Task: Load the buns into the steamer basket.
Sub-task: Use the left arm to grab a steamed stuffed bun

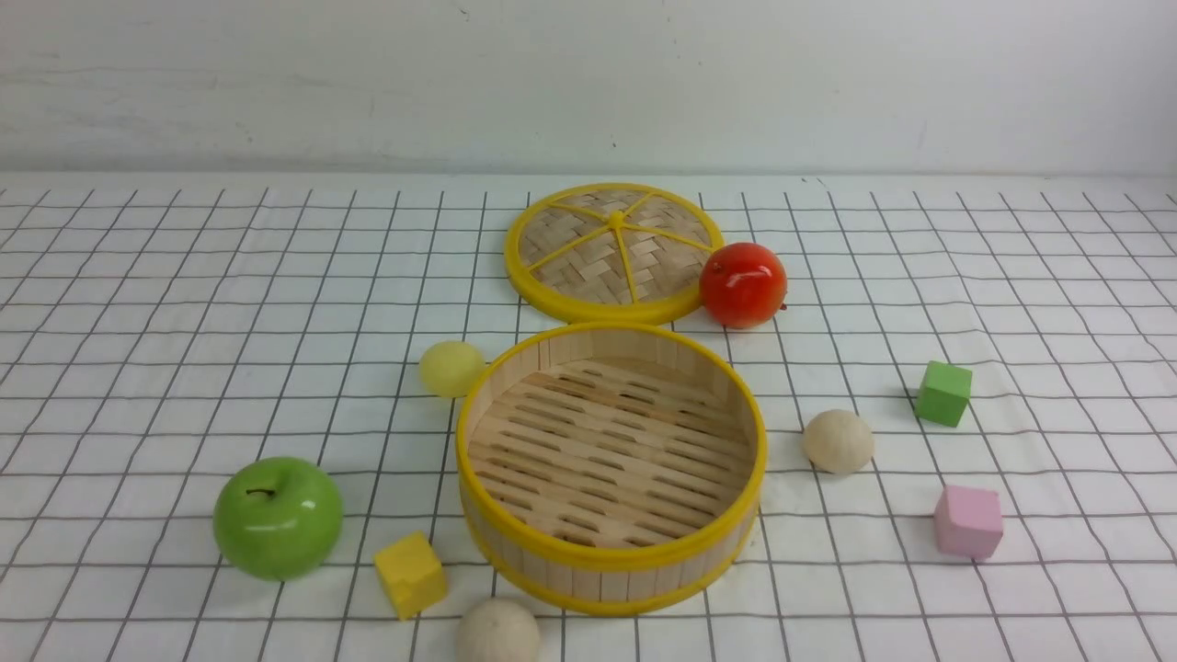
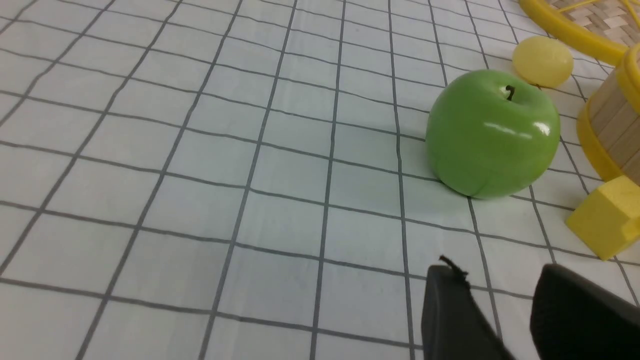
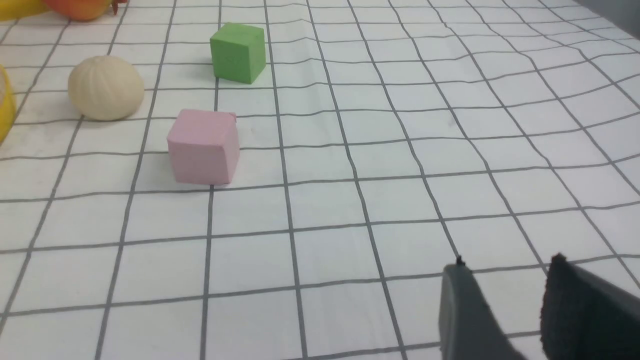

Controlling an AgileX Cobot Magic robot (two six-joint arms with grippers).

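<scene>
The steamer basket [image 1: 610,554] stands in the middle of the checked cloth with nothing inside it. Three buns lie around it on the cloth: a pale yellow one [image 1: 451,368] at its far left, a cream one [image 1: 838,441] to its right, and another cream one [image 1: 497,631] at its near edge. My left gripper [image 2: 500,272] is open over bare cloth, short of the green apple, with the yellow bun [image 2: 543,61] beyond. My right gripper [image 3: 505,265] is open and empty, well away from the cream bun [image 3: 105,88]. Neither arm shows in the front view.
The woven lid [image 1: 614,251] lies flat behind the basket, a red apple [image 1: 743,284] beside it. A green apple [image 1: 278,518] and a yellow cube [image 1: 410,574] sit front left. A green cube [image 1: 943,393] and a pink cube [image 1: 967,521] sit on the right.
</scene>
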